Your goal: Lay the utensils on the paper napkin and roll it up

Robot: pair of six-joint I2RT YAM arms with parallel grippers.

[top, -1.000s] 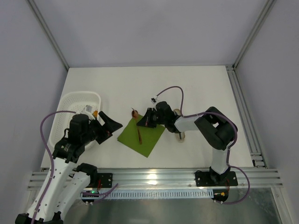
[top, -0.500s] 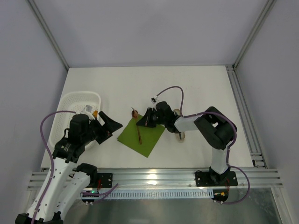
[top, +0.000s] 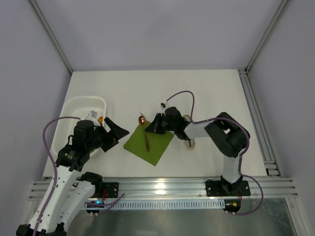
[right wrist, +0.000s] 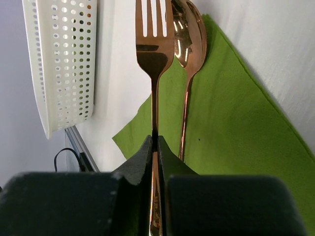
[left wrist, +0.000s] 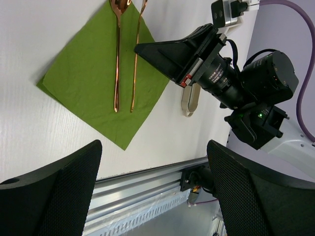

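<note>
Fork (right wrist: 154,54) and spoon (right wrist: 188,44) lay on the green napkin (top: 156,145), and the fork was pinched.
The white worktop (top: 206,88) had a white basket (right wrist: 64,64) full of holes at its left edge. The napkin lay flat near the middle, closer to the near edge. The left fingers (left wrist: 54,191) hung spread wide between basket and napkin, holding nothing. Fork and spoon lay side by side, heads poking past the napkin's far corner. The right fingers (right wrist: 137,164) were pressed together on the fork's handle. A small beige piece (left wrist: 189,101) lay just right of the napkin.
</note>
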